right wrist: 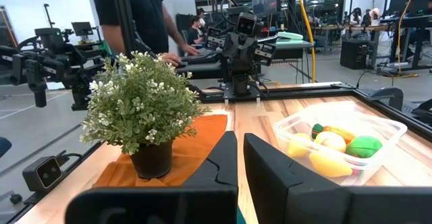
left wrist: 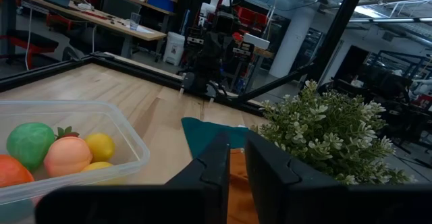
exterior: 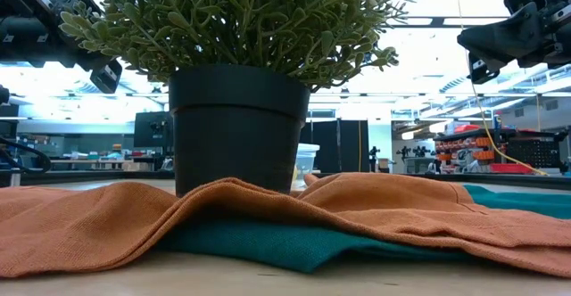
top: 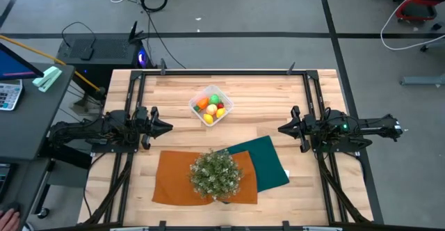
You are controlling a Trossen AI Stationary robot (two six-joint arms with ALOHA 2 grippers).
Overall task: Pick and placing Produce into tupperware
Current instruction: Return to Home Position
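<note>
Nearest the table's front edge, the potted plant stands on an orange cloth that overlaps a dark green cloth. Beyond it, the left gripper and right gripper hover at opposite sides, facing inward — fingers together, holding nothing. Farther back sits the tupperware with the produce piled inside; no piece shows outside it. Packing looks done — the step in hand seems to be parking both arms, which calls for no grasp.

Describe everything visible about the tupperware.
The tupperware is a clear plastic tub, roughly square with rounded corners, lidless. It sits upright on the wooden table, turned cornerwise, apart from the orange cloth, green cloth and plant. Inside lies the produce: green, orange, peach, red and yellow pieces. The left gripper and right gripper hang apart from it.
</note>
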